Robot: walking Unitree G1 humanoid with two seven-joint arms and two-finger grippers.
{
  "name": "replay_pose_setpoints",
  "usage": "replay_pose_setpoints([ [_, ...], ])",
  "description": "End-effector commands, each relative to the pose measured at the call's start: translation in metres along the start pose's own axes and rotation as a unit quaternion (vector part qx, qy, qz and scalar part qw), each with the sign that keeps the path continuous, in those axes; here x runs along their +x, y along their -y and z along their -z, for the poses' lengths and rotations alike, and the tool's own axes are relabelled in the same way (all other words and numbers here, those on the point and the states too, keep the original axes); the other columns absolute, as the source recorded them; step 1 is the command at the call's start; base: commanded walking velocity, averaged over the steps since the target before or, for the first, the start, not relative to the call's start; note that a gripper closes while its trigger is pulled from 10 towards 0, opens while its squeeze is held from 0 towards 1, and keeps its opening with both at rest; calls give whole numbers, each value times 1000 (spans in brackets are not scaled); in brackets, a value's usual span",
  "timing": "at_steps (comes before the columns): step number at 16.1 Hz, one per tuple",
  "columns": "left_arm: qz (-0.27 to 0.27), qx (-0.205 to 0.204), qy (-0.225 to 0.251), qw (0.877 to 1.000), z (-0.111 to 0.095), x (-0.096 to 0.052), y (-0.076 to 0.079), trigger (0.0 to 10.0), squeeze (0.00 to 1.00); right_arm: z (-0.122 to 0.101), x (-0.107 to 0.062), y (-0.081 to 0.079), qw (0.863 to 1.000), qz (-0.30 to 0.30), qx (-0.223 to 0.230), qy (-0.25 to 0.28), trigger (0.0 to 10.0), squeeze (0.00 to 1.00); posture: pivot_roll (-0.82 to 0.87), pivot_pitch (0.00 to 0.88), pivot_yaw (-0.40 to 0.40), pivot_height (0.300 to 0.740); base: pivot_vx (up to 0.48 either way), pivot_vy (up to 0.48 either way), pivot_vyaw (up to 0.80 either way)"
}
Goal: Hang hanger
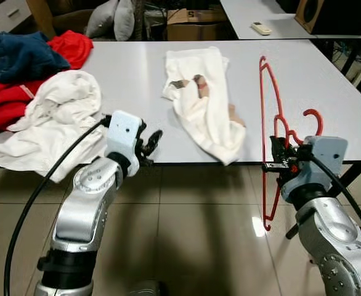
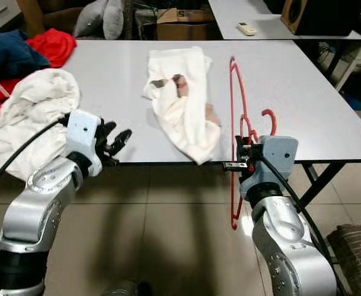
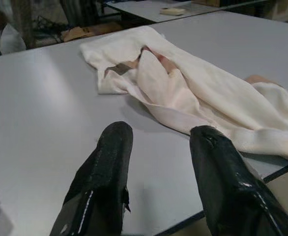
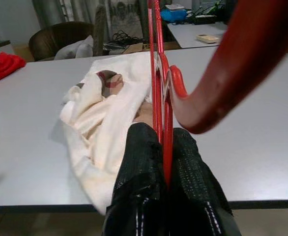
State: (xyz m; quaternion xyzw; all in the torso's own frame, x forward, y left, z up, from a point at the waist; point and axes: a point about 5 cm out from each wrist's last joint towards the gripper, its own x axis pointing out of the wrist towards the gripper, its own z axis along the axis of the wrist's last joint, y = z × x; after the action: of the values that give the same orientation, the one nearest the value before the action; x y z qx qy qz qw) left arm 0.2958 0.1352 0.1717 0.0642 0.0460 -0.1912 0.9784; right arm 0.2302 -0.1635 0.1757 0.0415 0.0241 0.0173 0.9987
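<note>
A red plastic hanger [image 1: 268, 132] stands upright at the table's front right edge, its hook [image 1: 314, 117] curling up beside my wrist. My right gripper [image 1: 278, 157] is shut on the hanger's thin bars, as the right wrist view shows with both fingers [image 4: 139, 172] pressed against the red bars [image 4: 158, 98]. A cream-white garment [image 1: 202, 102] lies spread on the grey table [image 1: 137, 74], just left of the hanger. My left gripper [image 1: 151, 145] hovers open at the table's front edge, left of the garment, with nothing between its fingers [image 3: 104, 172].
A heap of white cloth [image 1: 57, 117], red clothes [image 1: 8, 102] and a dark blue garment [image 1: 17, 52] covers the table's left end. A second table [image 1: 279, 21] with a remote [image 1: 260, 28] stands behind. Tiled floor lies below me.
</note>
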Motion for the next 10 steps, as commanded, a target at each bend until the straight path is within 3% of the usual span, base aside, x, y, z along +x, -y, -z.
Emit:
replay_pose_setpoints([
  [1, -3, 5, 3, 1000, -4, -1, 0, 10000, 0, -4, -2, 0, 1000, 6, -4, 14, 10000, 0, -39, 42, 36, 740, 0, 277, 0],
  [5, 6, -22, 5, 1000, -5, -2, 7, 10000, 0, 0, -3, 2, 1000, 14, -10, 9, 10000, 0, -34, 41, 30, 740, 0, 275, 0],
  [10, 11, -7, -3, 1000, -3, -4, 8, 10000, 0, 3, -4, -7, 1000, -5, -20, 8, 10000, 0, -36, 38, 29, 740, 0, 276, 0],
])
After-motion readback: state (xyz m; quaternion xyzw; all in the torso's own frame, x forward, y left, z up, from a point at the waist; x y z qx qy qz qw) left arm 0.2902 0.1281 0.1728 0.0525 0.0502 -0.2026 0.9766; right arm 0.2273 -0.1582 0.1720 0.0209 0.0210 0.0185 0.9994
